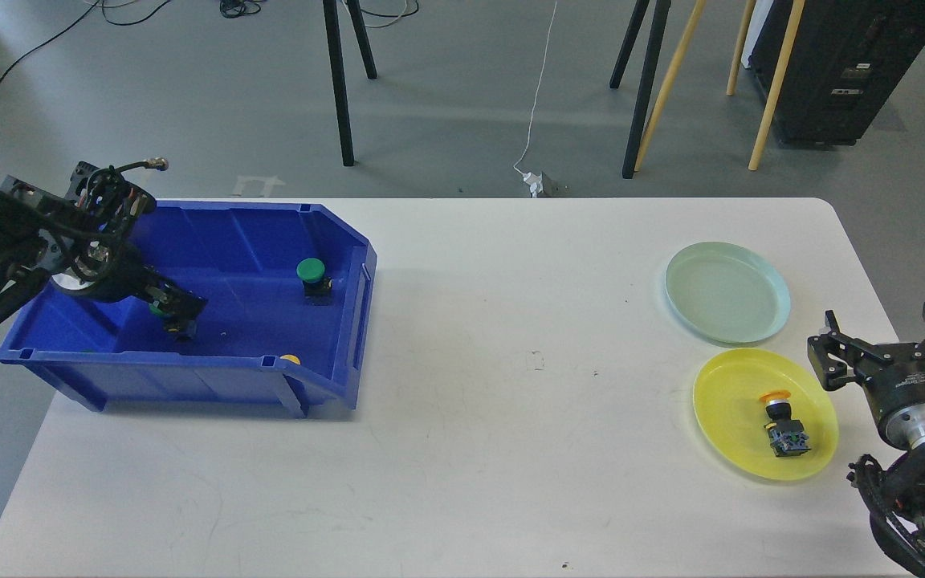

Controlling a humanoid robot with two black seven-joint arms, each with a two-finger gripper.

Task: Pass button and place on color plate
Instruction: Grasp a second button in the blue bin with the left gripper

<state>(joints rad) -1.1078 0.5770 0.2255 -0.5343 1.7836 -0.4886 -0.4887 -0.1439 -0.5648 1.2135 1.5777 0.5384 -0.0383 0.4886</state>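
A yellow-capped button [784, 421] lies on its side on the yellow plate [723, 401] at the right. My right gripper [884, 325] is open and empty, just right of that plate and apart from it. A pale green plate [727, 293] sits behind the yellow one. My left gripper [180, 309] reaches down into the blue bin [270, 229] and is at a green button [157, 308] that it mostly hides; its dark fingers cannot be told apart. Another green button [311, 273] stands in the bin. A yellow cap [291, 359] peeks over the bin's front wall.
The white table [511, 417] carries the bin at the left and both plates at the right. Stand legs [338, 88] and wooden poles [768, 88] are on the floor behind the table's far edge.
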